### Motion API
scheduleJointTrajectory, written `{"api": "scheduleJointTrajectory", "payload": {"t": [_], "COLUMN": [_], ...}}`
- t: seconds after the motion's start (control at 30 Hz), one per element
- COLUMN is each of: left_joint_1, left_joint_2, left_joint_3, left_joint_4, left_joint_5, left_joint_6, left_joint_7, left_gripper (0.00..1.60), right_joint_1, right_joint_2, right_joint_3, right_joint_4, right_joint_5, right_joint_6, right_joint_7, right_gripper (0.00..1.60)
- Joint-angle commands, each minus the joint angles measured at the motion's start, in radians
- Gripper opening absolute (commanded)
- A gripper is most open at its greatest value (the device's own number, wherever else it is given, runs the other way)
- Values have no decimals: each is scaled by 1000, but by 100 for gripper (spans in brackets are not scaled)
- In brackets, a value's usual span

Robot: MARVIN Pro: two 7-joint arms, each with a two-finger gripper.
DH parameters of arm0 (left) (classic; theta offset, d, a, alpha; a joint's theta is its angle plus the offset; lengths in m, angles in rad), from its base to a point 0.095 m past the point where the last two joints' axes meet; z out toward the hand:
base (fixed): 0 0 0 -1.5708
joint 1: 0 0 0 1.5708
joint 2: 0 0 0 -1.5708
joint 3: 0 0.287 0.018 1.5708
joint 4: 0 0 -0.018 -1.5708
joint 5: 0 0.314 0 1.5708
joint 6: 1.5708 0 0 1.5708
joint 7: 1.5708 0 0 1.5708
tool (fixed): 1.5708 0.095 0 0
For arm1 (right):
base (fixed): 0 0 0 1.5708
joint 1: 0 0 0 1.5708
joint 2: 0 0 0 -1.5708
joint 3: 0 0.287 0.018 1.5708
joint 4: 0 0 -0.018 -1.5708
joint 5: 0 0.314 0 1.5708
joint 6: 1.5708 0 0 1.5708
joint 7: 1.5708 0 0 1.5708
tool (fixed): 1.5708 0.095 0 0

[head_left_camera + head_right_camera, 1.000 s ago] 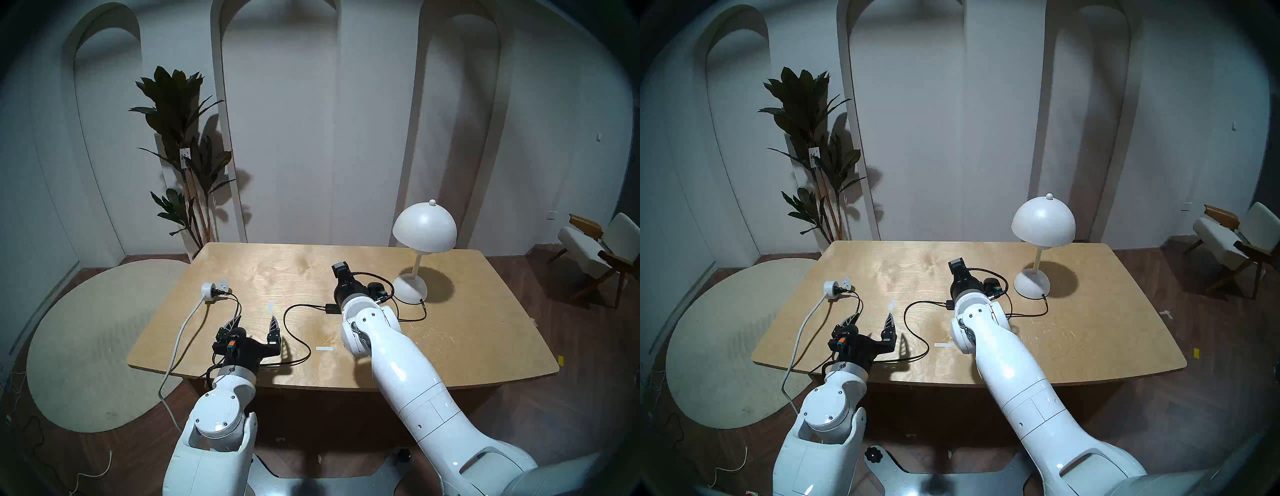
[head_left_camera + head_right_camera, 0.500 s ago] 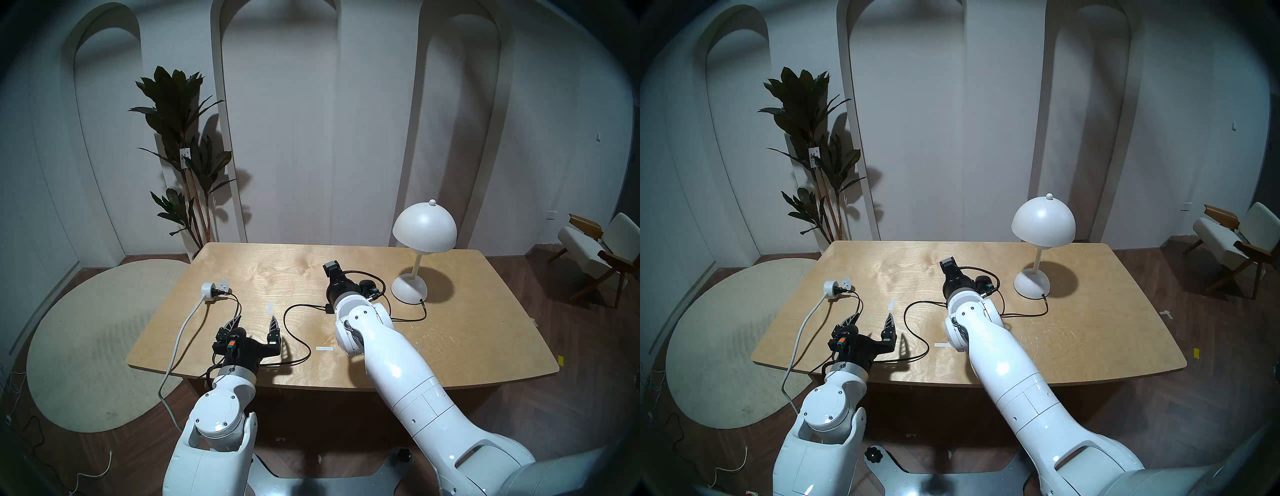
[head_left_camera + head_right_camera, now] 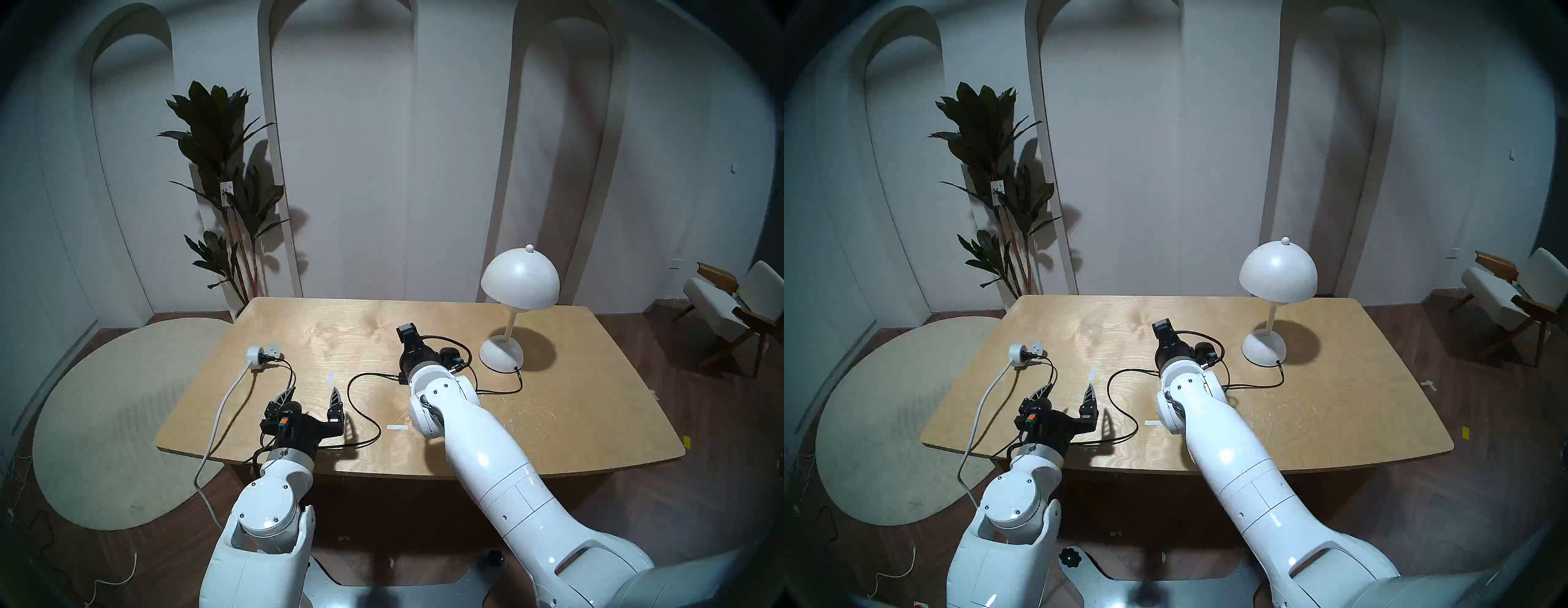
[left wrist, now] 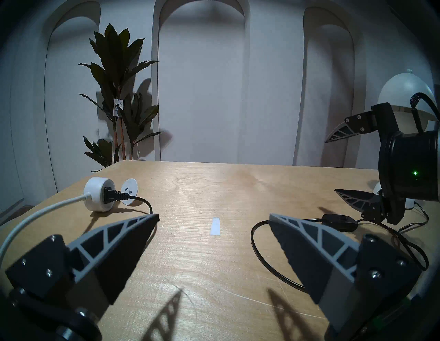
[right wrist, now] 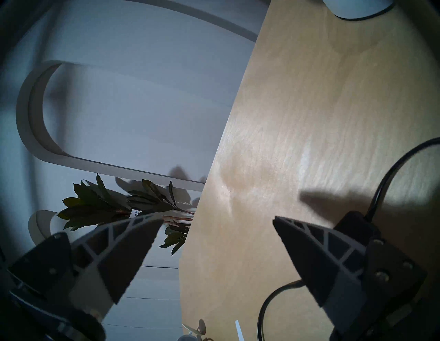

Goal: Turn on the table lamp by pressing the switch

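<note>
1. Resting on the wooden table, the switch lies on its black cord, left of the table lamp and well apart from its half-dome base.
2. The right gripper is turned on its side with its jaws wide apart, gripping nothing; one finger sits low at the switch, but whether it touches cannot be told.
3. From the lamp, the right arm covers most of the switch in the head views.
4. The lamp shade looks unlit.
5. The left gripper hangs over the near table edge, far left of the lamp, its jaws spread and empty.
6. A round white socket adapter with a black plug sits farther left of the lamp, near the table's left edge.
7. Two white tape strips lie between the grippers.
</note>
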Motion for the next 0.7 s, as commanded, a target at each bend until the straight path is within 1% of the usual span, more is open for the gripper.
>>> {"api": "scheduleJointTrajectory", "payload": {"t": [0.0, 0.2, 0.47, 0.67], "left_joint_1": [-5, -5, -5, -5], "left_joint_2": [0, 0, 0, 0], "left_joint_3": [-1, -1, -1, -1], "left_joint_4": [-23, -23, -24, -24], "left_joint_5": [0, 0, 0, 0], "left_joint_6": [-3, -3, -3, -3], "left_joint_7": [0, 0, 0, 0], "left_gripper": [160, 160, 160, 160], "right_joint_1": [30, 25, -1, -7], "right_joint_2": [-21, -19, 2, 5], "right_joint_3": [-10, -10, 10, 22], "right_joint_4": [25, 42, 49, 68], "right_joint_5": [-3, 4, 23, 41], "right_joint_6": [-3, -12, -20, -18], "right_joint_7": [27, 35, 34, 41], "right_gripper": [160, 160, 160, 160]}}
